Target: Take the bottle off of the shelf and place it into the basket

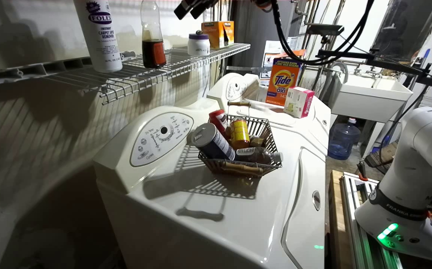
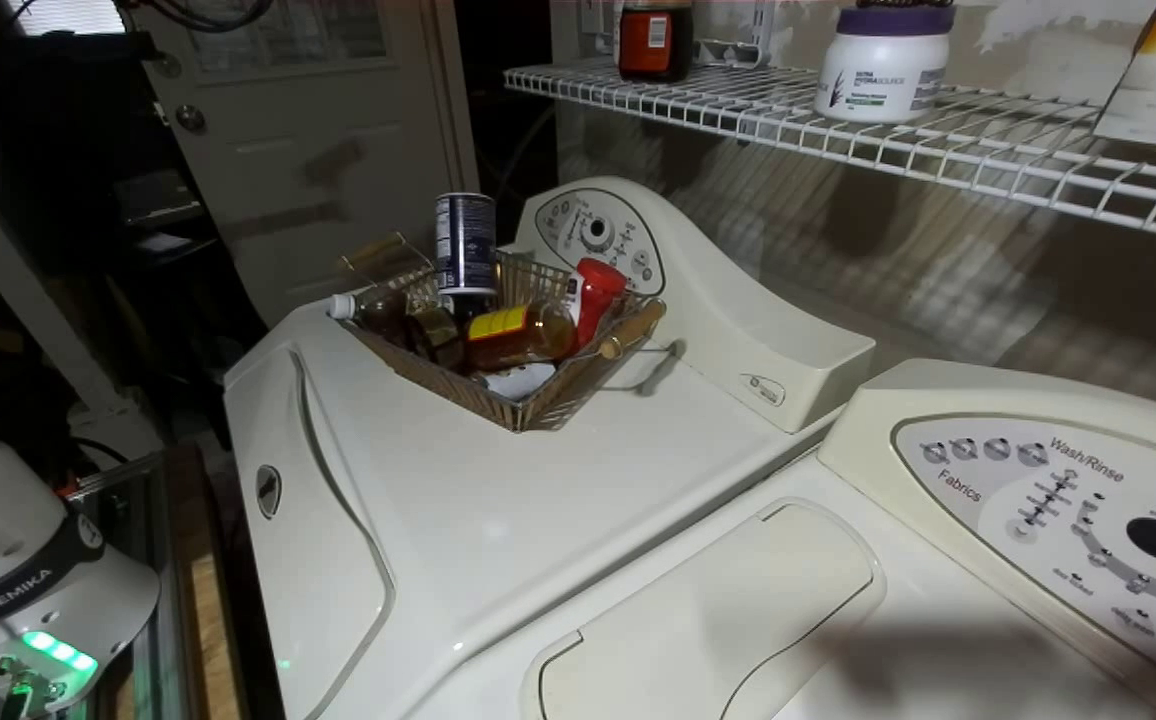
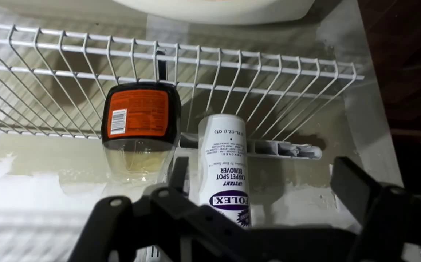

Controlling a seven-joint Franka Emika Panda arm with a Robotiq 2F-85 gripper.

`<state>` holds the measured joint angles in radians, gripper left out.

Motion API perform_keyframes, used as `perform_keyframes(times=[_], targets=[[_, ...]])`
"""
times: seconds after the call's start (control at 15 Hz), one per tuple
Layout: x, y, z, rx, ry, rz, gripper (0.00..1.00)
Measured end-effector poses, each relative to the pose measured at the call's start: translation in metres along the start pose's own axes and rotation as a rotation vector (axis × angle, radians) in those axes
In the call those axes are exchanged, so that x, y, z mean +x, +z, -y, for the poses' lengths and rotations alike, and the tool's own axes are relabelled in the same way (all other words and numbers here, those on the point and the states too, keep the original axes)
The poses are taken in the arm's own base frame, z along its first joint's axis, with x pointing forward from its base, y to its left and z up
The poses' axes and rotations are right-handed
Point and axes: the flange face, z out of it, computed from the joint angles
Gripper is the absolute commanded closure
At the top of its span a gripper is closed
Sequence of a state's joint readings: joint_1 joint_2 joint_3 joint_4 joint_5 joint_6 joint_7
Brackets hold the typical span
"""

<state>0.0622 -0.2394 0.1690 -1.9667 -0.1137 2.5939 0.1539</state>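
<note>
Upper left in an exterior view, the bottle (image 1: 154, 52) stands upright on the shelf (image 1: 180, 64), so your pick looks undone. Low in the wrist view, your pincer (image 3: 263, 181) is spread wide, gripping nothing. Grasping, carrying and placing into the basket (image 2: 443, 382) are left.

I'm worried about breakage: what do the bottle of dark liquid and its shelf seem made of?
Bottle: glossy, probably plastic, possibly glass; its see-through upper part fits either. Shelf: probably metal wire, smoothly coated white, since it runs thin yet straight.
</note>
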Motion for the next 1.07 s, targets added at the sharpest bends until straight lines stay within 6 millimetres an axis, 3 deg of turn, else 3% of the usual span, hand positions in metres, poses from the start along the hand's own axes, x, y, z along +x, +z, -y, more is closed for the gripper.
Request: perform_keyframes(times=[1.07], targets=[[0.074,0.034,-0.052,-0.045,-0.02,-0.156,0.0]])
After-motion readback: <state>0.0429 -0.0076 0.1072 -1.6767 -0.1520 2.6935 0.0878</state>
